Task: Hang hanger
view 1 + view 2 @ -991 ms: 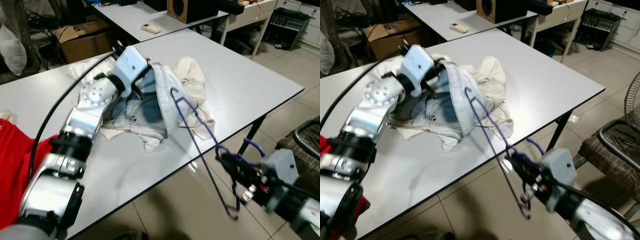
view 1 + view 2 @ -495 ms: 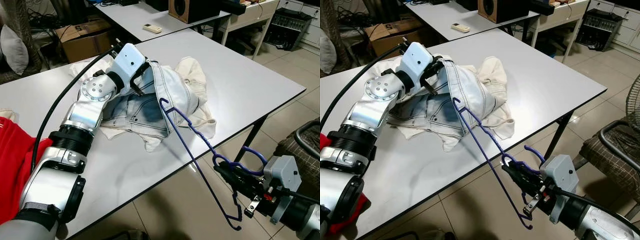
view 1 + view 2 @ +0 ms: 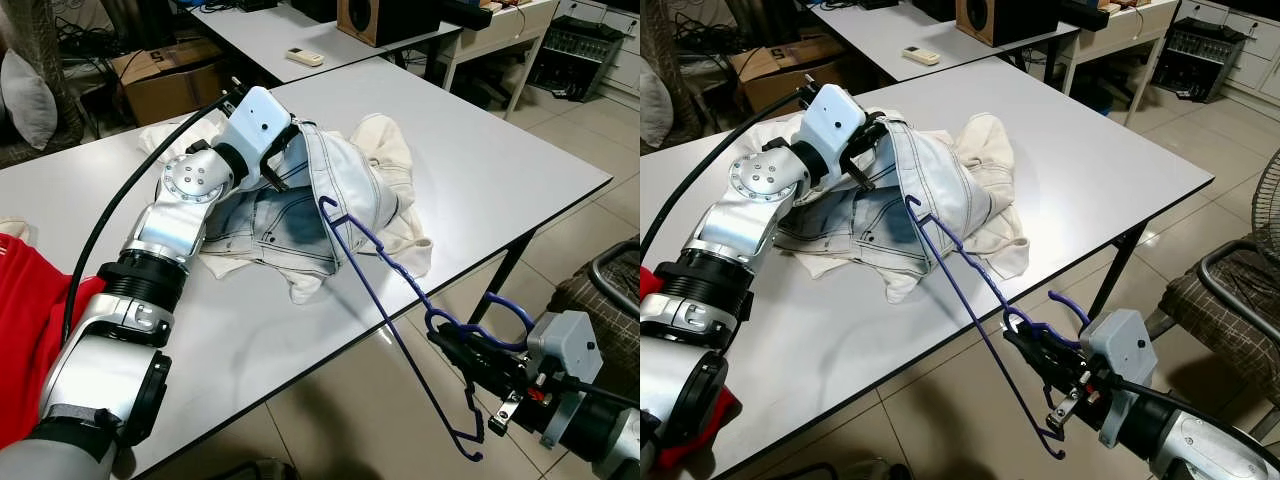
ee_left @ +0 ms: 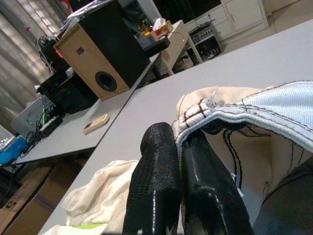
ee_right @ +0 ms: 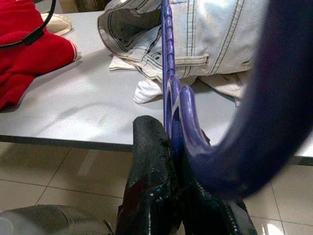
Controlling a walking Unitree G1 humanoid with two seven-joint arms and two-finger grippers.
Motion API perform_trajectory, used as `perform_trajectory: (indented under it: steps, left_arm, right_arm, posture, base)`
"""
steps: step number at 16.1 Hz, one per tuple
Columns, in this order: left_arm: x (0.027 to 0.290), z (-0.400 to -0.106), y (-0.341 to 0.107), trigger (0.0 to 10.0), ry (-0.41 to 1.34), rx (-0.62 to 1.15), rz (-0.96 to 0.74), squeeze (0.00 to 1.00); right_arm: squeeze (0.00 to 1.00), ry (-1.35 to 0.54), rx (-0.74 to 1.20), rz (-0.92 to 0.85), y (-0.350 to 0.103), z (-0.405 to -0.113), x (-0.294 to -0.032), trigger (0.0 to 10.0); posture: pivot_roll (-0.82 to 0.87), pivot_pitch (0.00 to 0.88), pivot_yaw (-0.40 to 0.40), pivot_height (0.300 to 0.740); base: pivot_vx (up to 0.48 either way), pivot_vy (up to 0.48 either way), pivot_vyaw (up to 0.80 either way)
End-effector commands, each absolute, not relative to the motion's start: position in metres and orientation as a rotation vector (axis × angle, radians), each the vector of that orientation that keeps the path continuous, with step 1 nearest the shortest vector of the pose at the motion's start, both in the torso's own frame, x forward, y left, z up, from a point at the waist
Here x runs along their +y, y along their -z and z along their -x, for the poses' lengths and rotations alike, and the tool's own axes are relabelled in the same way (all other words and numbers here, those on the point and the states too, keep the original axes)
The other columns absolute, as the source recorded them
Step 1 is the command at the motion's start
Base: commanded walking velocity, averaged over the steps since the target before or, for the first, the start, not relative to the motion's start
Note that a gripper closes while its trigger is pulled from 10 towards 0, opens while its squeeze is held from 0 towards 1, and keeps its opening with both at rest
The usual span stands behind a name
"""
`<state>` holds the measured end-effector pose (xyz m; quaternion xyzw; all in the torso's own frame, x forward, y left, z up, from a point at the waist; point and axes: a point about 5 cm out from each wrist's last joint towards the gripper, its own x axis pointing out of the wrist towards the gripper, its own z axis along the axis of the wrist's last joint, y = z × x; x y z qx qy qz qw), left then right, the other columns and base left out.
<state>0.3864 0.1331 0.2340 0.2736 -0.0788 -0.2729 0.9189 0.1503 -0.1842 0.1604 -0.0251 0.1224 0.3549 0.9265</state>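
1. On the white table (image 3: 520,150), your left gripper (image 3: 283,160) pinches the stitched waistband edge of the pale denim jeans (image 3: 330,200); the left wrist view shows its two textured black fingers (image 4: 156,186) pressed together on that folded hem.
2. Beneath and around the jeans lies a crumpled cream cloth (image 3: 385,145), soft and wrinkled against the table's smooth top.
3. Off the table's near edge, your right gripper (image 3: 462,352) is clamped on the blue wire hanger (image 3: 385,300) just below its curved hook, fingers squeezed on the thin rod.
4. The hanger slants from that grip up over the table edge, and its far corner sits at the opening of the jeans; you cannot tell whether it is inside the waistband or only touching the denim.
5. At the table's near left end a red garment (image 3: 25,330) is cut off by the frame.
6. In the right wrist view the hook is a blurred purple arc.
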Motion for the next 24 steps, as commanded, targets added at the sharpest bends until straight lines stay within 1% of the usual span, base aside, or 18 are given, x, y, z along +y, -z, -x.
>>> perform_trajectory:
  steps: [1, 2, 3, 4, 9, 11, 13, 14, 15, 16, 17, 19, 21, 23, 24]
  left_arm:
    - [0.136, -0.388, -0.242, 0.0, 0.539, -0.184, -0.567, 0.0]
    - [0.136, -0.39, -0.243, 0.0, 0.539, -0.185, -0.575, 0.0]
    - [0.126, -0.381, -0.241, 0.0, 0.637, -0.197, -0.644, 0.0]
    - [0.121, -0.375, -0.239, 0.0, 0.683, -0.202, -0.671, 0.0]
    - [0.119, -0.374, -0.238, 0.0, 0.707, -0.198, -0.693, 0.0]
    - [0.117, -0.372, -0.24, 0.0, 0.724, -0.202, -0.703, 0.0]
    - [0.118, -0.372, -0.238, 0.0, 0.731, -0.19, -0.729, 0.0]
    - [0.121, -0.372, -0.237, 0.0, 0.726, -0.182, -0.749, 0.0]
    - [0.139, -0.374, -0.236, 0.0, 0.69, -0.149, -0.792, 0.0]
    - [0.147, -0.374, -0.237, 0.0, 0.683, -0.134, -0.798, 0.0]
    - [0.166, -0.372, -0.242, 0.0, 0.685, -0.096, -0.815, 0.0]
    - [0.179, -0.37, -0.247, 0.0, 0.701, -0.062, -0.842, 0.0]
    - [0.189, -0.364, -0.262, 0.0, 0.752, -0.044, -0.797, 0.0]
    - [0.181, -0.353, -0.293, 0.0, 0.873, -0.111, -0.662, 0.0]
    - [0.18, -0.352, -0.297, 0.0, 0.884, -0.124, -0.647, 0.0]
  right_arm:
    - [0.0, -0.739, 0.231, 0.056, -0.166, -0.149, -0.184, 10.0]
    - [0.0, -0.759, 0.242, 0.053, -0.167, -0.147, -0.184, 10.0]
    - [0.0, -0.735, 0.315, 0.02, -0.149, -0.171, -0.176, 10.0]
    - [0.0, -0.722, 0.351, 0.013, -0.141, -0.183, -0.17, 10.0]
    - [0.0, -0.711, 0.372, 0.005, -0.136, -0.187, -0.165, 10.0]
    - [0.0, -0.65, 0.392, -0.001, -0.132, -0.195, -0.167, 10.0]
    - [0.0, -0.514, 0.418, 0.013, -0.125, -0.207, -0.177, 10.0]
    - [0.0, -0.458, 0.42, 0.023, -0.124, -0.211, -0.183, 10.0]
    - [0.0, -0.304, 0.389, 0.024, -0.129, -0.222, -0.203, 10.0]
    - [0.0, -0.263, 0.359, 0.016, -0.134, -0.226, -0.21, 10.0]
    - [0.0, -0.218, 0.28, 0.01, -0.15, -0.234, -0.22, 10.0]
    - [0.0, -0.239, 0.217, -0.003, -0.164, -0.238, -0.22, 10.0]
    - [0.0, -0.285, 0.153, -0.002, -0.18, -0.243, -0.215, 10.0]
    - [0.0, -0.342, 0.106, 0.0, -0.193, -0.245, -0.209, 10.0]
    - [0.0, -0.348, 0.099, 0.0, -0.195, -0.246, -0.208, 10.0]
  posture:
    - [-0.07, 0.016, 0.085, 0.74]
    - [-0.07, 0.016, 0.085, 0.74]
    - [-0.04, 0.008, 0.065, 0.74]
    - [-0.04, 0.008, 0.065, 0.74]
    - [-0.04, 0.008, 0.07, 0.74]
    - [-0.04, 0.008, 0.074, 0.74]
    - [-0.04, 0.005, 0.075, 0.74]
    - [-0.04, 0.005, 0.075, 0.74]
    - [-0.04, 0.001, 0.08, 0.74]
    - [-0.04, 0.0, 0.081, 0.74]
    - [-0.04, 0.0, 0.081, 0.74]
    - [-0.03, 0.0, 0.078, 0.74]
    - [-0.03, 0.0, 0.075, 0.74]
    - [-0.03, 0.0, 0.071, 0.74]
    - [-0.03, 0.0, 0.071, 0.74]
  base:
    - [0.0, 0.0, 0.0]
    - [0.0, 0.0, 0.0]
    - [0.0, 0.0, 0.0]
    - [0.0, 0.0, 0.0]
    - [0.0, 0.0, 0.0]
    - [0.0, 0.0, 0.0]
    - [0.0, 0.0, 0.0]
    - [0.0, 0.0, 0.0]
    - [0.0, 0.0, 0.0]
    - [0.0, 0.0, 0.0]
    - [0.0, 0.0, 0.0]
    - [0.0, 0.0, 0.0]
    - [0.0, 0.0, 0.0]
    - [0.0, 0.0, 0.0]
    - [0.0, 0.0, 0.0]
